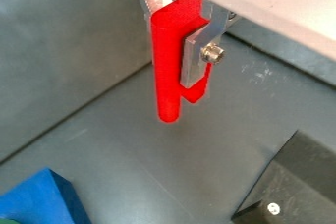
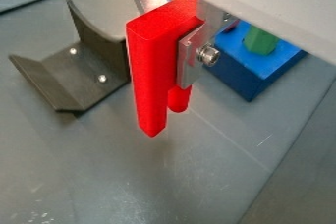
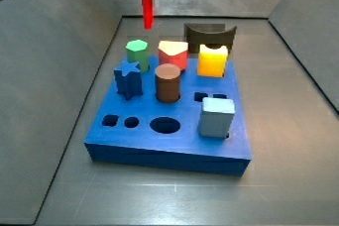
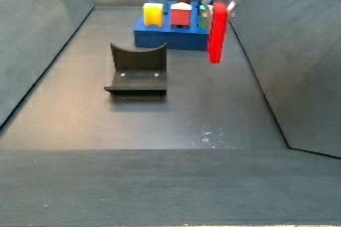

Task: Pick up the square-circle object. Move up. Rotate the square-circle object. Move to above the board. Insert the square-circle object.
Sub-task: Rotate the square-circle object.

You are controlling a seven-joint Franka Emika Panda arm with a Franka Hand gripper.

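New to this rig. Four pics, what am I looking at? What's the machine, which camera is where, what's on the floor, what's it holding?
It is one robot arm with a two-finger gripper. Two pictures come from cameras on its wrist, looking down past the fingers; two come from cameras fixed beside the work floor. The gripper is shut on the square-circle object, a bright red flat block that hangs upright in the air, clear of the floor in both side views. On the floor lies the board, a thick blue slab with shaped holes and several coloured pegs standing in it. The dark L-shaped fixture stands on the floor apart from the board.
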